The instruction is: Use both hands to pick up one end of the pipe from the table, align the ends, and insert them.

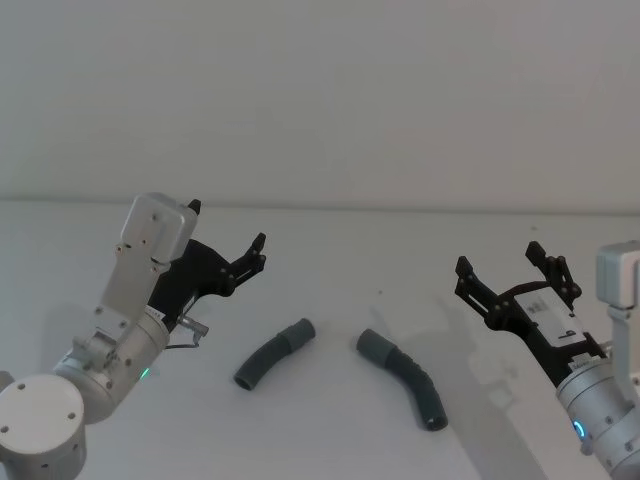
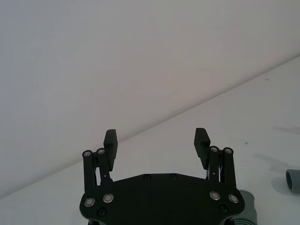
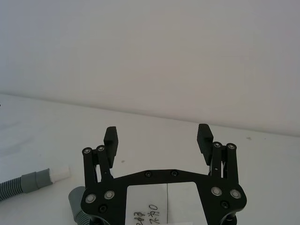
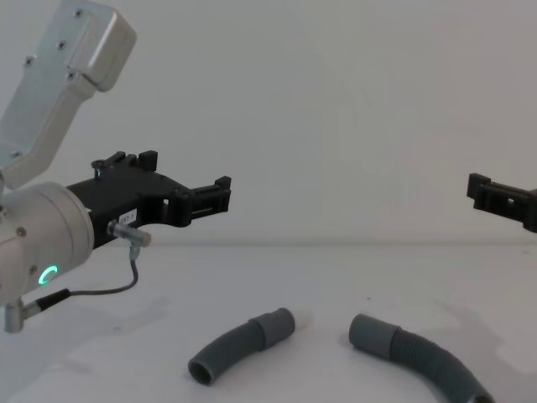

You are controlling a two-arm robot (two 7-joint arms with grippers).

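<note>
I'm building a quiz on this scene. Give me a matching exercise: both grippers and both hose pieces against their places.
1 left gripper
2 right gripper
3 shorter hose
4 longer hose

A on the table, nearer robot's right
B raised, open, robot's left
C on the table, nearer robot's left
D raised, open, robot's right

Pairs: 1-B, 2-D, 3-C, 4-A

The plain white desk (image 1: pixel 400 270) bears two dark grey ribbed pieces lying flat: a short curved hose (image 1: pixel 273 355) on the left, a longer hose (image 1: pixel 405 378) on the right, their smooth cuffs (image 1: pixel 299 331) facing, near but apart.
</note>
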